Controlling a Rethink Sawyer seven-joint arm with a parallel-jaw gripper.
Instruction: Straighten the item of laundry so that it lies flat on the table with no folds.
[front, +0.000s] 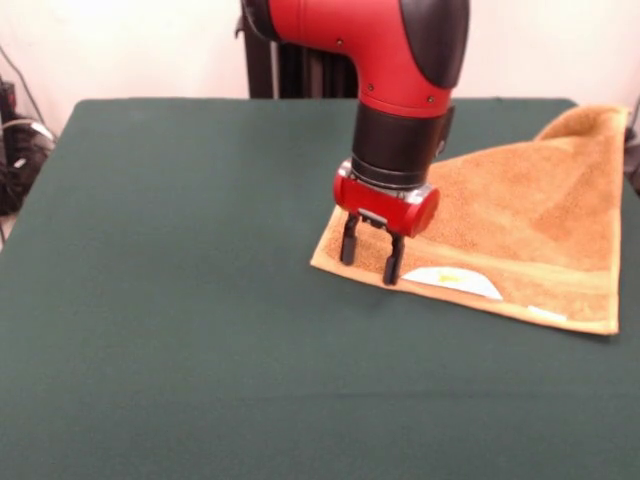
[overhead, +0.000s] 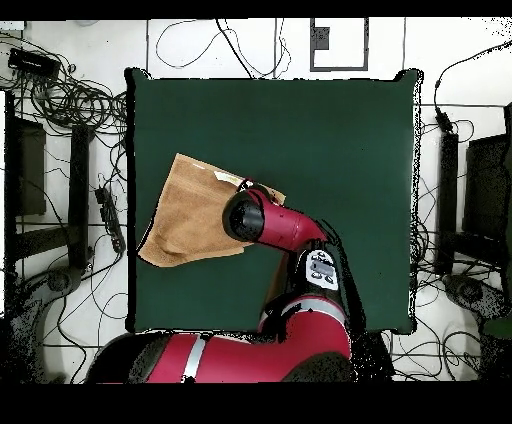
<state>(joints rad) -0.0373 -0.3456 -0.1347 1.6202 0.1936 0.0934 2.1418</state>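
Note:
The orange-tan towel (front: 530, 215) lies at the right of the dark green table (front: 180, 300) in the front view. It forms a rough triangle, with a fold across it and a raised hump at its far right corner. Its white label (front: 452, 281) shows near the front edge. My gripper (front: 371, 255) points straight down with its fingers apart, tips at the towel's left corner. In the overhead view the towel (overhead: 190, 215) sits by the table's (overhead: 340, 140) left edge, and the arm's wrist hides the gripper.
The red arm (overhead: 290, 235) reaches from the base at the bottom across the table's lower middle. Cables and equipment (overhead: 70, 110) lie on the floor around the table. The black pedestal (front: 290, 70) stands behind the far edge.

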